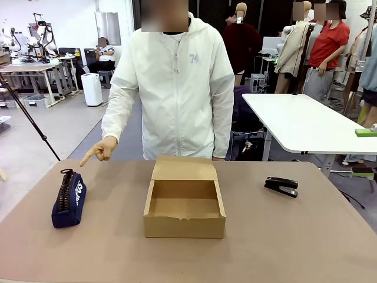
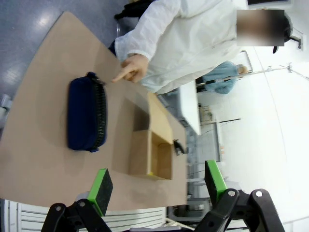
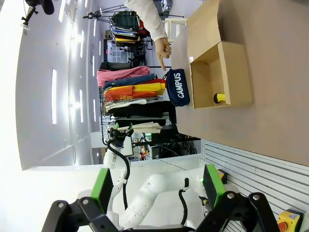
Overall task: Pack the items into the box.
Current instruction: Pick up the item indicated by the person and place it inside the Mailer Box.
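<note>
A small yellow item is packed already, my left pincer (image 2: 157,166) and right pincer (image 3: 155,167) both spread apart and empty, so I judge the next move is reaching the pencil case (image 2: 86,115) that the person's hand (image 1: 100,151) points at, lying left of the open box (image 1: 184,226), upper left of and well beyond my left pincer.

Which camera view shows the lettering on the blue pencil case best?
The right wrist view: the pencil case shows its whole white CAMPUS print. The front and left wrist views show mostly its zip and blue fabric.
</note>
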Motion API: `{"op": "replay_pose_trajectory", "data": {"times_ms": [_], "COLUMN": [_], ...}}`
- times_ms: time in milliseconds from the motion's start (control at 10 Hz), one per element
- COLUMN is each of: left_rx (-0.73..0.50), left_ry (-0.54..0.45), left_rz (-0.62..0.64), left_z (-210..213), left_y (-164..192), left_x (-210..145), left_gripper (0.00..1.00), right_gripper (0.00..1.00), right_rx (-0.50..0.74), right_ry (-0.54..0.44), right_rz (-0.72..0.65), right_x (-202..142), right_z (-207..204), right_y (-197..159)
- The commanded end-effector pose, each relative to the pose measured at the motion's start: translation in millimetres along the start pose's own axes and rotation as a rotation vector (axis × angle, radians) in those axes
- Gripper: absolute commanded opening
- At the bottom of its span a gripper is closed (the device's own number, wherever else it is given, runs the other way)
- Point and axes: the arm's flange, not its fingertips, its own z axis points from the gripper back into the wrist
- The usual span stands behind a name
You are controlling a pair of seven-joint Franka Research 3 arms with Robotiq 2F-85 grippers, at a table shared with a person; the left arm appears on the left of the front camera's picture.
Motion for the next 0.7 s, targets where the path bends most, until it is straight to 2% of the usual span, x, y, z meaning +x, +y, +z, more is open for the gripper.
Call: {"op": "replay_pose_trajectory", "data": {"times_ms": [0,200,300,400,500,600], "left_rx": [0.227,0.510,0.714,0.833,0.874,0.910], "left_ry": [0.136,0.272,0.232,0.199,0.206,0.160], "left_rz": [-0.194,-0.347,-0.406,-0.474,-0.556,-0.633], "left_z": [-42,-120,-167,-204,-231,-257], "left_y": [-17,-64,-75,-93,-101,-117], "left_x": [-26,-36,-47,-55,-68,-78], "left_gripper": [1.00,1.00,1.00,1.00,1.00,1.00], "right_gripper": [1.00,1.00,1.00,1.00,1.00,1.00], "right_rx": [-0.008,-0.008,-0.008,-0.008,-0.008,-0.008], "right_ry": [0.007,0.007,0.007,0.007,0.007,0.007], "right_rz": [-0.002,-0.002,-0.002,-0.002,-0.002,-0.002], "right_x": [-3,-3,-3,-3,-3,-3], "right_z": [2,2,2,2,2,2], "right_y": [1,1,1,1,1,1]}}
